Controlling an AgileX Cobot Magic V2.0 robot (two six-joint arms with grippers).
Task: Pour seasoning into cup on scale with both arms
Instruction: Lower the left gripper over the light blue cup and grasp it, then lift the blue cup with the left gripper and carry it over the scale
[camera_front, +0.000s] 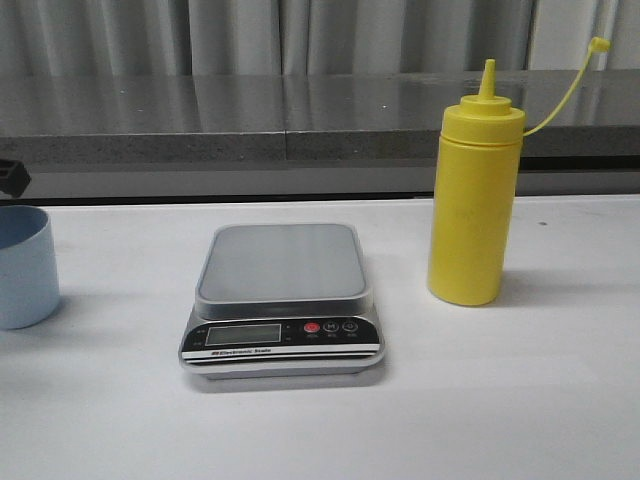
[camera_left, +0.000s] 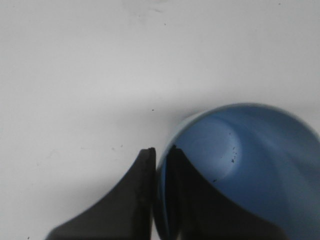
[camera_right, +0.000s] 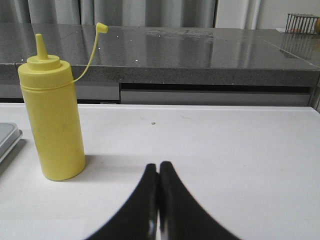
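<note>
Seasoning (camera_front: 472, 195) stands upright on the counter (camera_front: 520, 400) right of the scale (camera_front: 283, 297), cap off (strap arcing up), while the cup (camera_front: 22, 266) sits far left, its rim pinched by the left tool (camera_left: 159, 150); right tool (camera_right: 159, 170) is closed, empty.

An upright yellow seasoning bottle (camera_front: 473, 200), uncapped, is placed right of the grey scale (camera_front: 282, 300); the pale blue cup (camera_front: 24, 266) is seen far left.
</note>
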